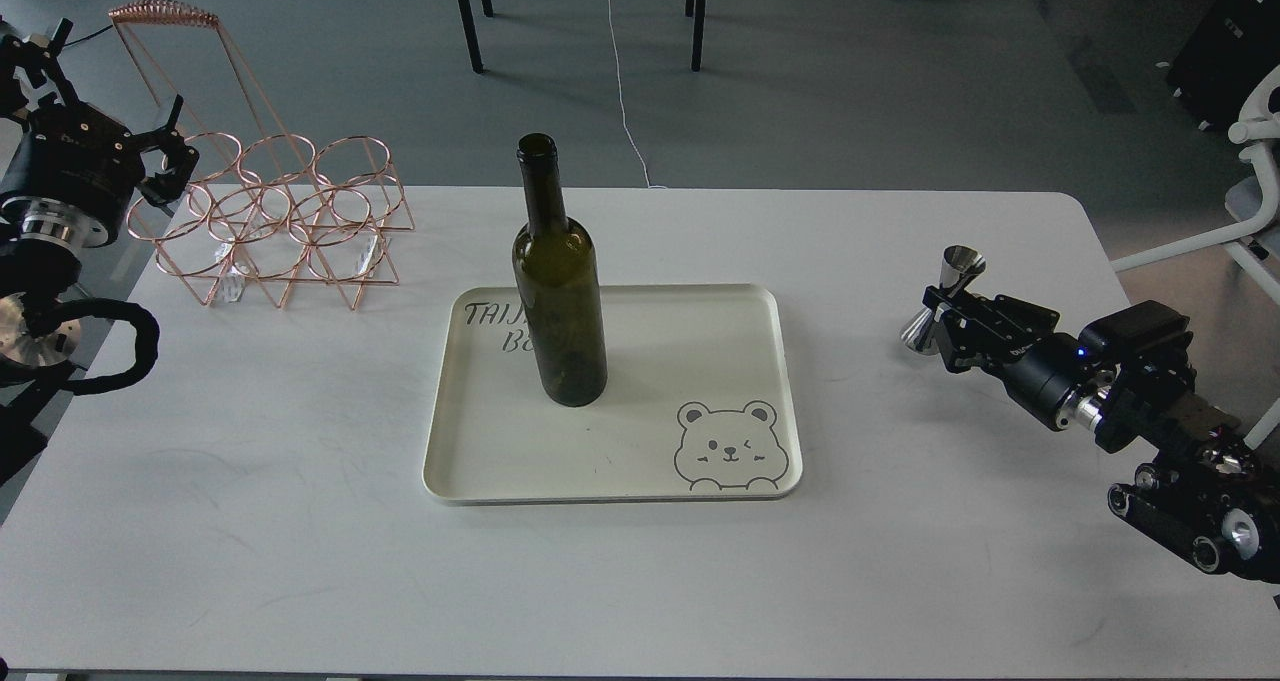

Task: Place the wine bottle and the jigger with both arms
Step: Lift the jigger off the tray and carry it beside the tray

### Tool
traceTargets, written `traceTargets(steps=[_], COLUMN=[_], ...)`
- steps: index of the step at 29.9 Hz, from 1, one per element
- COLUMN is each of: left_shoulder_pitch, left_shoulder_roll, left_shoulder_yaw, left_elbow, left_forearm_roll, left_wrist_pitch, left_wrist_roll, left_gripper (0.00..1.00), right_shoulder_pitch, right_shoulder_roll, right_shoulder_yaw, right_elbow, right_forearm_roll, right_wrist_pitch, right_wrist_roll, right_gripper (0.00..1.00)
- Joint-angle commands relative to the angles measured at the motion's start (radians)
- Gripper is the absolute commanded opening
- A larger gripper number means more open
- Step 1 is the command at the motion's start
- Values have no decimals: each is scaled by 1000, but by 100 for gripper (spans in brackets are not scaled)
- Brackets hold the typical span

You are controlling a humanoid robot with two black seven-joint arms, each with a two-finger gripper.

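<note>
The white table (900, 561) carries a cream tray (740, 311) and a copper wire rack (280, 221).

Two black arms are being shown, built of thick cylindrical joints. On the left arm (60, 176), bright silver metal rings are being seen between the black segments, and a thick black ribbed cable is looping out beneath it. The right arm (1120, 381) is being marked by a small blue light, faint white lettering, a silver collar and round silver-capped fittings near its lower end. Both ends are being finished with black claw-like parts.
</note>
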Motion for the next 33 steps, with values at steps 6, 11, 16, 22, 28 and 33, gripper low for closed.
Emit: traceTargets(steps=[6,11,16,22,28,33], left_shoulder_pitch=[0,0,-2,-2,-2,-3], left_shoulder_roll=[2,3,8,11,14,17], left_shoulder_yaw=[-2,-2,-2,-2,-4,-5], left_elbow=[-1,-2,-2,-2,-2,-2], left_forearm_roll=[0,0,0,-1,-1,-1], left_wrist_pitch=[4,3,3,3,4,4], left_wrist_roll=[0,0,0,-1,-2,-2], left_gripper=[98,98,98,98,98,98], right_shoulder_pitch=[-39,-43,-46,-45,-46,-63], right_shoulder_roll=[-13,-13,-13,-55,-97,-196], right_shoulder_yaw=[-8,-11,-10,-11,-16,-52], right_elbow=[7,8,14,66,106,214], right_forearm_roll=[5,5,5,5,5,3], right_wrist_pitch=[0,0,0,0,0,0], right_wrist_roll=[2,3,17,17,17,22], right_gripper=[6,14,18,41,53,63])
